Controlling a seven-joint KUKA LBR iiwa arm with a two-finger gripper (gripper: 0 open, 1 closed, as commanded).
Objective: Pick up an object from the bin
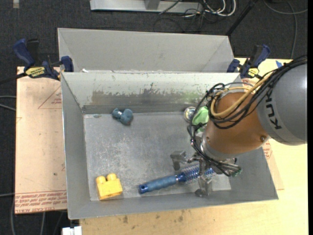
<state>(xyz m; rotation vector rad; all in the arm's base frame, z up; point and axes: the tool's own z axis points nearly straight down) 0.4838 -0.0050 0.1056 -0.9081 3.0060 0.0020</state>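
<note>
Gripper: the gripper (190, 174) is seen low in the near right part of the bin (73, 131), under the orange wrist cover.
Finger state: the fingers (178, 157) are spread apart, one on the far side and one on the near side of a bristled brush head. No closure on it is seen.
Target object: a blue brush (159, 182) is laid flat on the bin floor, its bristled head between the fingers and its handle pointing left towards the near wall.
Step in hand: judged as the end of the descent, just ahead of the grasp.
Next move: the fingers are to be closed across the brush head, then a straight lift is called for. Tipping of the long handle is to be expected, since the grip lies at one end.
Obstructions: the near wall and right wall are close to the gripper.
Nearby objects: a green object (200, 115) is partly hidden behind the wrist, by the back wall.
Distant objects: a yellow toy brick (108, 186) is placed in the near left corner, and a blue-grey lump (122, 115) at the back wall. Both are well apart from the brush.
</note>
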